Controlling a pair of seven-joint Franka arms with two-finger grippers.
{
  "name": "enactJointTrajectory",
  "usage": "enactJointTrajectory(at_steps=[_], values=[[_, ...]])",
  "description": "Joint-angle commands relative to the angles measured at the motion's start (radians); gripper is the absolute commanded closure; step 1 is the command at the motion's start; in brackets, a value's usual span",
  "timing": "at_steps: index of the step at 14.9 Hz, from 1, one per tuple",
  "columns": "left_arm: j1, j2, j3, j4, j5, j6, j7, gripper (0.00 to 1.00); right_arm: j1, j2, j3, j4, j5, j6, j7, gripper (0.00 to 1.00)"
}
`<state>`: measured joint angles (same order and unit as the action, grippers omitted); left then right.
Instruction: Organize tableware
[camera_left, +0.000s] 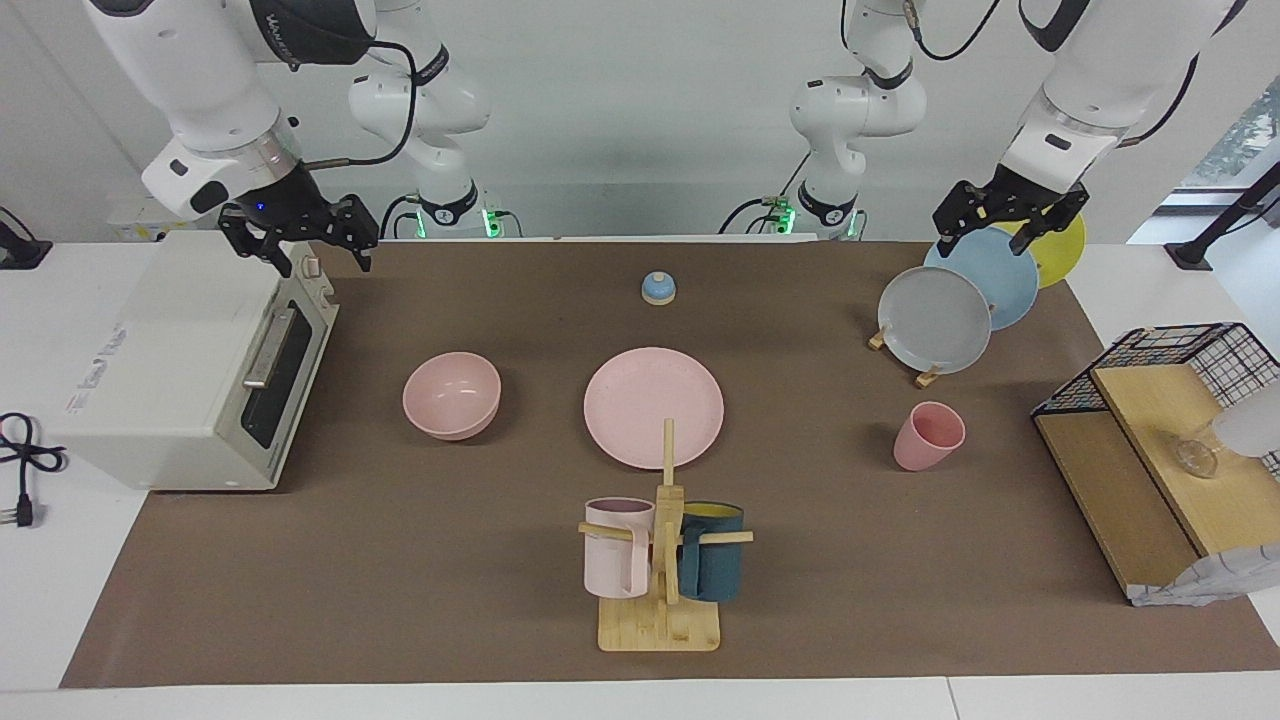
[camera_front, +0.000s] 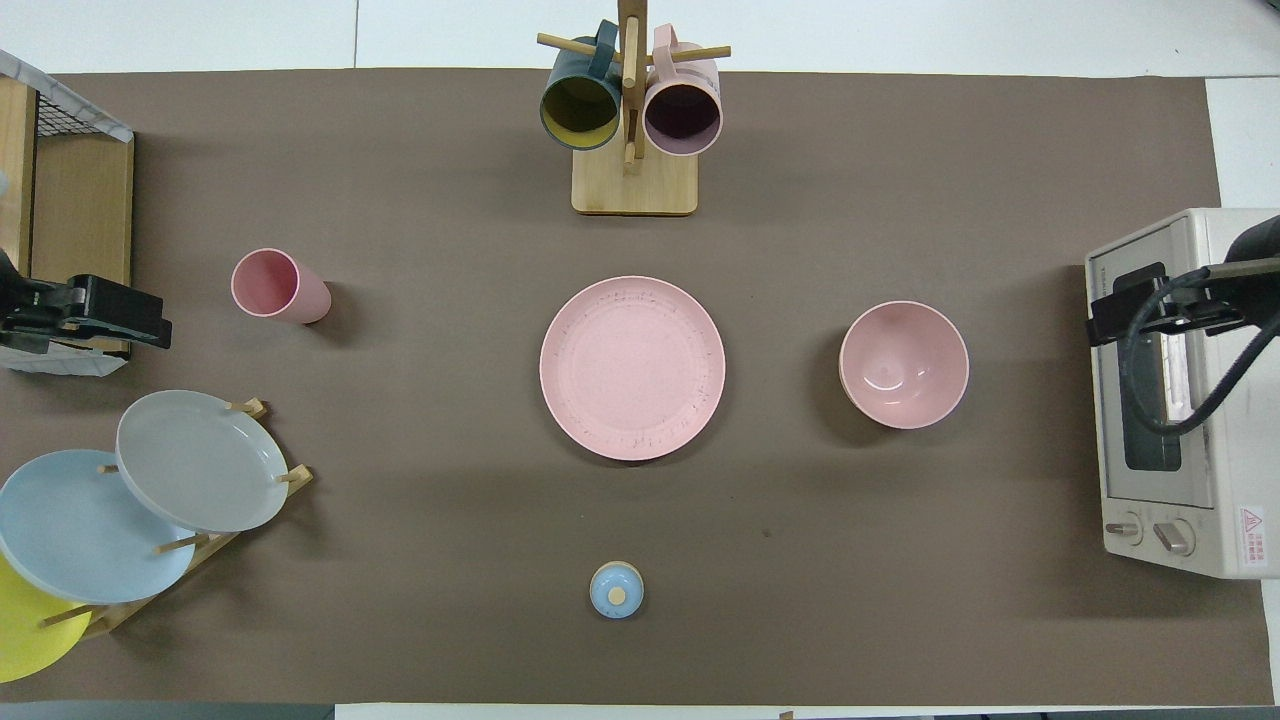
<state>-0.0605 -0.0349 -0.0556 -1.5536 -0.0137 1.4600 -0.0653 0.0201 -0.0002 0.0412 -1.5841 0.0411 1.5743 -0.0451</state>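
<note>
A robotics lab staged as a kitchen: 4 white arms are mounted at a white counter (camera_left: 1000, 700) covered by a brown mat (camera_left: 400, 600), with a toaster oven (camera_left: 180, 370), a mug tree (camera_left: 665, 560) and bare white walls.

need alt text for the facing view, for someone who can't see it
A pink plate lies mid-table, with a pink bowl toward the right arm's end and a pink cup toward the left arm's end. The right gripper hangs over a toaster oven; the left gripper hangs over upright plates in a rack.
</note>
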Motion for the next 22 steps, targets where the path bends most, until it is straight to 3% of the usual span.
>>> enactJointTrajectory(at_steps=[1, 7, 12, 15, 18, 20, 22], values=[[0.004, -0.023, -0.003, -0.023, 0.018, 0.000, -0.002, 0.00, 0.012, 0.005, 0.086, -0.077, 0.016, 0.123, 0.118, 0.00], [0.002, -0.023, -0.003, -0.023, 0.018, 0.000, -0.002, 0.00, 0.113, 0.091, 0.137, -0.448, 0.005, 0.629, 0.215, 0.00], [0.002, -0.023, -0.003, -0.023, 0.018, 0.002, -0.002, 0.00, 0.107, 0.088, 0.135, -0.582, -0.055, 0.714, 0.203, 0.03], [0.004, -0.023, -0.003, -0.023, 0.018, 0.002, -0.002, 0.00, 0.104, 0.101, 0.137, -0.599, -0.072, 0.728, 0.212, 0.31], [0.004, -0.023, -0.003, -0.023, 0.018, 0.000, -0.002, 0.00, 0.104, 0.132, 0.135, -0.614, -0.098, 0.762, 0.205, 0.69], [0.002, -0.023, -0.003, -0.023, 0.018, -0.001, -0.002, 0.00, 0.104, 0.138, 0.135, -0.608, -0.136, 0.751, 0.203, 1.00], [-0.010, -0.023, -0.004, -0.023, 0.018, 0.002, -0.004, 0.00, 0.113, 0.146, 0.137, -0.558, -0.145, 0.686, 0.205, 1.00]])
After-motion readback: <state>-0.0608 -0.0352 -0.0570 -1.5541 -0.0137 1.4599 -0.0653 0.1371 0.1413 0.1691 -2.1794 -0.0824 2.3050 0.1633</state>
